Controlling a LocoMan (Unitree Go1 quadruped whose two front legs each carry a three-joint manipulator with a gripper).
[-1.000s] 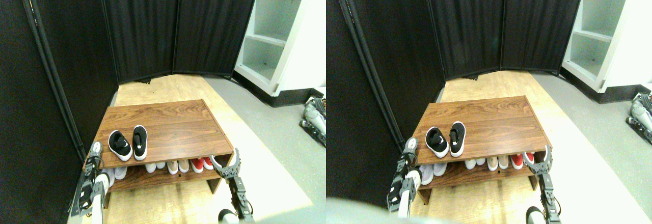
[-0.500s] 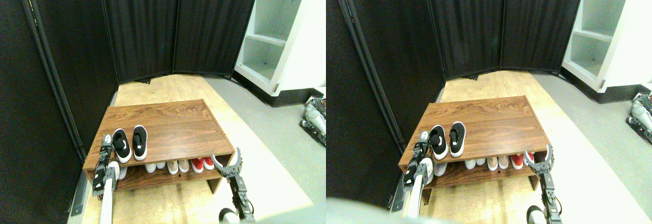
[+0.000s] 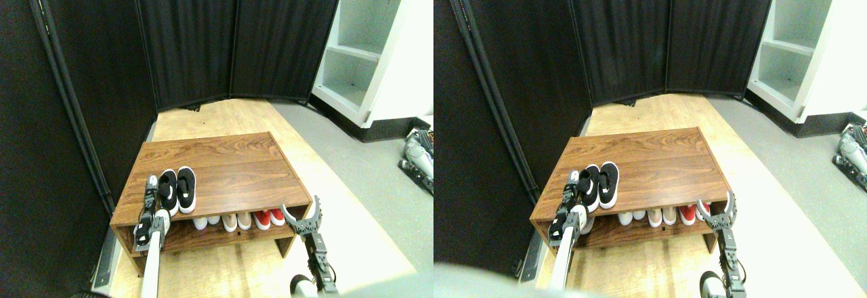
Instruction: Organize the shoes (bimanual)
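Note:
Two black shoes with white soles stand side by side on top of the wooden shoe rack (image 3: 230, 169), near its front left. The left shoe (image 3: 168, 191) touches the right shoe (image 3: 186, 188), and both point away from me. My left gripper (image 3: 152, 188) rests against the outer left side of the left shoe. My right gripper (image 3: 300, 210) is open, with nothing between its spread jaws, at the rack's front right corner, well away from the black shoes.
On the rack's lower shelf is a row of white shoes (image 3: 200, 223), beige shoes (image 3: 230, 221) and red shoes (image 3: 263, 219). Black screens (image 3: 189, 40) close off the left and back. A white shelf unit (image 3: 366, 47) stands at the back right.
My left gripper has moved right along the rack top, and the left shoe has moved with it until it lies tight against the right shoe. The right arm has stayed put.

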